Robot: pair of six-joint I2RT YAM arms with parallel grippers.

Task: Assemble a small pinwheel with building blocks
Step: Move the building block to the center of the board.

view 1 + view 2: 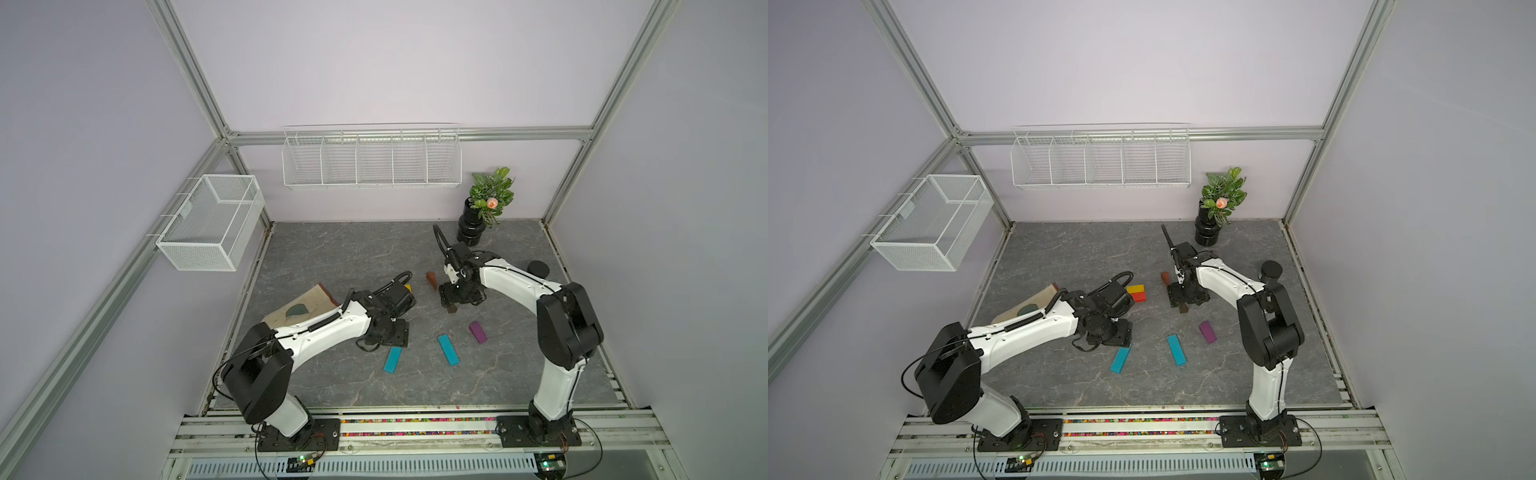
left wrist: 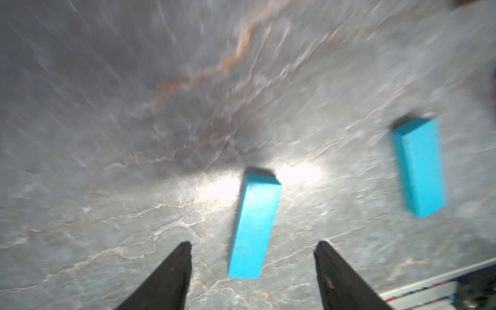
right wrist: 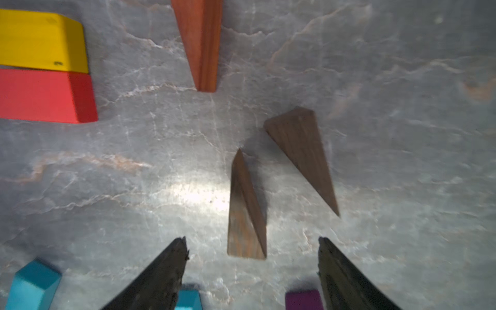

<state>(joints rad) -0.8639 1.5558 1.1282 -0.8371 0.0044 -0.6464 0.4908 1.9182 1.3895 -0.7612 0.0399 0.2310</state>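
Observation:
The building blocks lie loose on the grey table, and no pinwheel shows. The yellow block (image 1: 1135, 288) and the red block (image 1: 1139, 296) touch side by side. My left gripper (image 2: 253, 242) hangs open over a teal bar (image 2: 253, 225), holding nothing. A second teal bar (image 1: 448, 349) lies to its right. My right gripper (image 3: 252, 238) is open above a dark brown wedge (image 3: 245, 214), with another dark wedge (image 3: 303, 155) beside it. A reddish-brown wedge (image 1: 432, 279) lies further back. The purple wedge (image 1: 478, 331) sits nearer the front.
A beige cloth (image 1: 299, 307) lies at the table's left, partly under my left arm. A black vase with a plant (image 1: 471, 228) stands at the back and a black round jar (image 1: 538, 268) at the right. Wire baskets (image 1: 212, 226) hang on the walls.

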